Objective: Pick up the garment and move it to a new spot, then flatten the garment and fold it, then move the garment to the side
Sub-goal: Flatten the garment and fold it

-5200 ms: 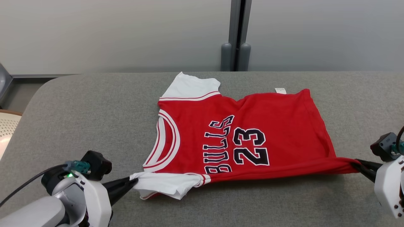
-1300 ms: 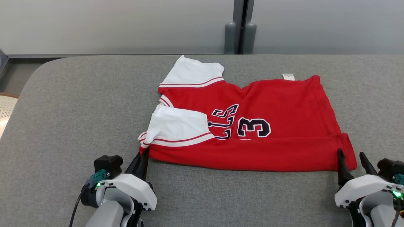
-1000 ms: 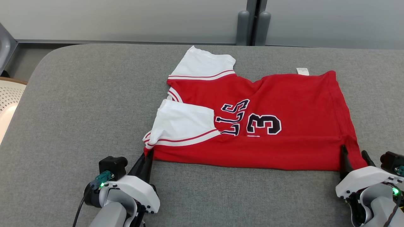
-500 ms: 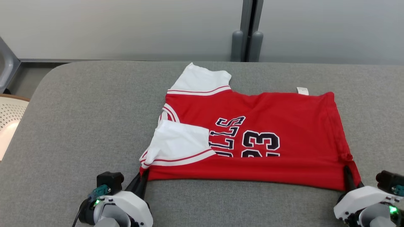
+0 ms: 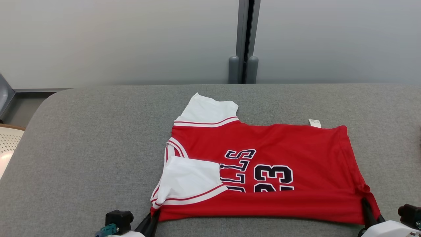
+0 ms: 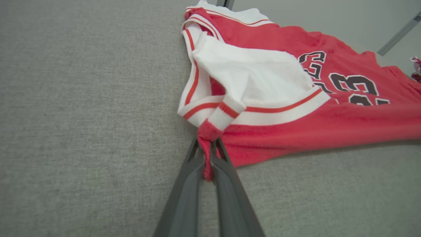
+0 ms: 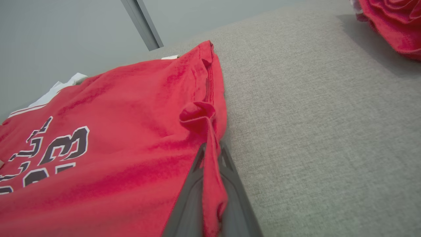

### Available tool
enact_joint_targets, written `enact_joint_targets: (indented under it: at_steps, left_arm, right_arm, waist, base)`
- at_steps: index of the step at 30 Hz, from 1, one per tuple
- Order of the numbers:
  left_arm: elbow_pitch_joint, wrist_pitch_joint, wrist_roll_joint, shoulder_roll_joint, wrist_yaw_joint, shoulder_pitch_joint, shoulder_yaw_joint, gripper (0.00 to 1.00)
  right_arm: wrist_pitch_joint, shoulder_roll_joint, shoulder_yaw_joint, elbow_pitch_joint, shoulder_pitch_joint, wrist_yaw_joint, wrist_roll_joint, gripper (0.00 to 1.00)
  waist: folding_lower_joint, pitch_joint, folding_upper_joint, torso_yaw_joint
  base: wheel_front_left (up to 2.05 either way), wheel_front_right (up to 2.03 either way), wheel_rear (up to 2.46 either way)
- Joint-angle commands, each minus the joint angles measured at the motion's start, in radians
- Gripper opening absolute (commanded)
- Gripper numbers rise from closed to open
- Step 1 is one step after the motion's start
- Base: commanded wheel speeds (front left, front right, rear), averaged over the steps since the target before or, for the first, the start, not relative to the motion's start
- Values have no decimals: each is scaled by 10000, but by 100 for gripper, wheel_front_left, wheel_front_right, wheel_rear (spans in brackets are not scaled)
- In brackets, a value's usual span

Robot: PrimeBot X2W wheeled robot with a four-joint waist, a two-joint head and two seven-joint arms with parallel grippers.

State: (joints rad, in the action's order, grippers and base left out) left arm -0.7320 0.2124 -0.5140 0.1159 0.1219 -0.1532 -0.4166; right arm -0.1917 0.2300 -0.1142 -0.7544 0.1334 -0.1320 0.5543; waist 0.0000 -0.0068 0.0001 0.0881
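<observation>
Garment: red short-sleeved jersey [image 5: 263, 171] with white sleeves and dark "23" print, lying flat on the grey fabric-covered worktop [image 5: 92, 148], near long edge folded over onto itself.
Near white sleeve [image 5: 190, 179]: laid over the start of the dark lettering.
Left hand [image 6: 207, 144]: closed tight on the red corner below the near sleeve cuff, cloth pinched between the two dark fingers [image 6: 184, 197].
Right hand [image 7: 213, 148]: closed on the hem corner, a strip of red cloth trapped between the fingers and bunched just above them.
Far white sleeve [image 5: 209, 112]: spread flat toward the wall [image 5: 115, 39].
Small white label [image 5: 314, 123]: poking out at the far edge.
Second bunched red cloth [image 7: 391, 23]: on the worktop, well apart from the jersey.
</observation>
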Motion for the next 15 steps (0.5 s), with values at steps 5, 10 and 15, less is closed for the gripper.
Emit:
enact_joint_targets:
  at_steps: [5,10,15]
  left_arm:
    - [559,-140,-170,149,-177,278,60,71]
    - [1102,66,-383,179,-340,254,339,100]
    - [1838,418,-433,170,-422,-27,800,100]
  right_arm:
    - [-4,78,327,492,-262,24,-46,100]
    - [-166,130,365,1141,-251,17,-469,100]
    - [-521,264,58,2485,-262,17,-818,100]
  waist:
    - [0,-47,-1,-22]
    - [0,79,-1,-39]
    - [0,304,-1,-81]
  base:
    - [0,0,0]
    - [0,0,0]
    - [0,0,0]
